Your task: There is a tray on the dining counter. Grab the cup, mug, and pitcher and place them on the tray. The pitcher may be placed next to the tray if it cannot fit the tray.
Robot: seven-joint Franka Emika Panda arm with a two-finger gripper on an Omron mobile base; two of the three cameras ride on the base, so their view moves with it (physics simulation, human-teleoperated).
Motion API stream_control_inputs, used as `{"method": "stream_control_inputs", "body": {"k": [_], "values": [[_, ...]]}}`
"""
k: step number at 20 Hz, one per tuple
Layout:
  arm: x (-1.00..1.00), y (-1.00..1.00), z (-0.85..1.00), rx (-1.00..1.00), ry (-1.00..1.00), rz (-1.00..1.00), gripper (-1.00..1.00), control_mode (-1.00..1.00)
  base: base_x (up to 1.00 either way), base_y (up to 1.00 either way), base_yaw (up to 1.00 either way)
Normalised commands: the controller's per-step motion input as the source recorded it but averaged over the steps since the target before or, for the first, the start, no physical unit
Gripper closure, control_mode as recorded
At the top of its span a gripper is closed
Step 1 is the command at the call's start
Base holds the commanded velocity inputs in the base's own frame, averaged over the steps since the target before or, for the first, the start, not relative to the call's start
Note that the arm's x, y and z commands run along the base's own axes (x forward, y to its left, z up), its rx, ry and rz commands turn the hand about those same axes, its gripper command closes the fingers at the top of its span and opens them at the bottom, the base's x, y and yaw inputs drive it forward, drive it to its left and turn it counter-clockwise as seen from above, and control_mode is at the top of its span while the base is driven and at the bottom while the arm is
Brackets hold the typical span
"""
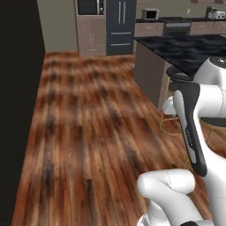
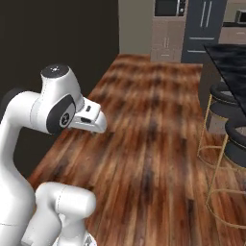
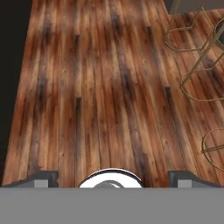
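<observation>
The claw (image 3: 112,177) hangs spread and empty over the wooden floor (image 3: 100,87), apparently carried in transit; the black marble desk (image 1: 190,50) stands ahead beside stools (image 2: 226,120).

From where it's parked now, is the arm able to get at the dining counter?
Probably not yet. The gripper hangs open over bare wood floor, and the dining counter lies well off beyond the stools, so the base likely has to drive closer first.
</observation>
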Motion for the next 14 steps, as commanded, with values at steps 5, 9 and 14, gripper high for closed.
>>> {"method": "stream_control_inputs", "body": {"k": [5, 9, 14], "values": [[0.00, 0.00, 0.00, 0.00, 0.00, 0.00, -1.00, 1.00, 1.00, 0.54, 0.03], [0.00, 0.00, 0.00, 0.00, 0.00, 0.00, -1.00, 1.00, 1.00, 0.55, 0.04], [0.00, 0.00, 0.00, 0.00, 0.00, 0.00, -1.00, 1.00, 1.00, 0.52, 0.03]]}}
